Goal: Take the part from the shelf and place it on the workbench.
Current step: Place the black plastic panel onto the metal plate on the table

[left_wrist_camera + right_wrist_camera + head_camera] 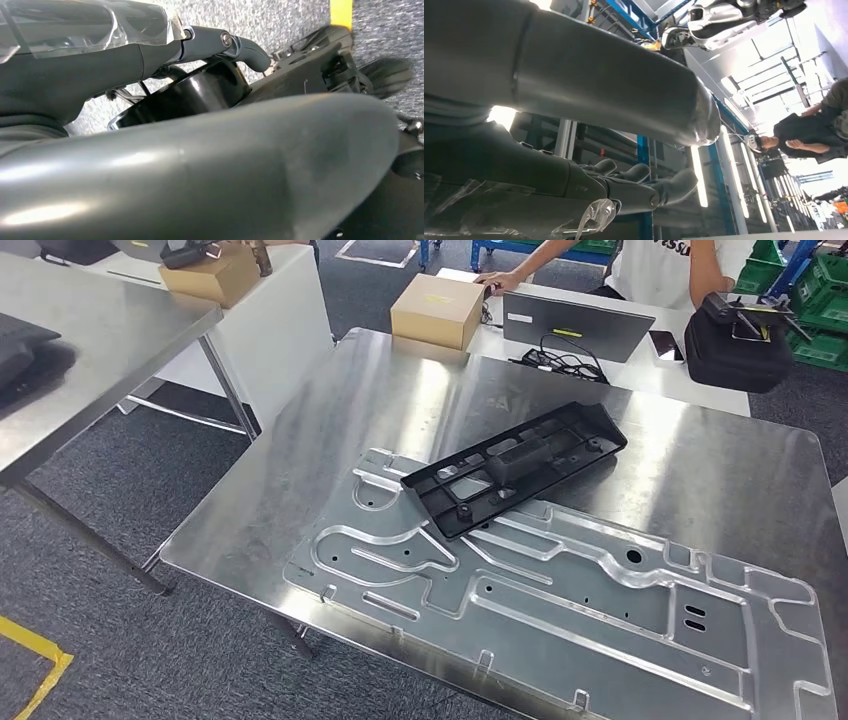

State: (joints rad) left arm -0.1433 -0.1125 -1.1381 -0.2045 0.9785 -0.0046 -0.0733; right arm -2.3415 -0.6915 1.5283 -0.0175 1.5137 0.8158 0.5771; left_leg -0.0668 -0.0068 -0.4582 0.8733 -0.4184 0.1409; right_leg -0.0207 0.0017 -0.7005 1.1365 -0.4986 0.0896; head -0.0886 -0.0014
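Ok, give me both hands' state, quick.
Left hand: holds nothing, thumb and finger apart, open.
Right hand: holds nothing, fingers extended apart from the thumb, open.

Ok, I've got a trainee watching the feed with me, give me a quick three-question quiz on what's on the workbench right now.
1. True or false: the black plastic part lies flat on the bare tabletop, clear of the metal fixture plate.
2. What sits at the far edge of the workbench? A) cardboard box B) blue crate C) yellow tape roll
3. Fill in: beyond the workbench, a person's hand rests beside a grey ____.

Key
1. False: one end overlaps the fixture plate.
2. A, the cardboard box.
3. Laptop.
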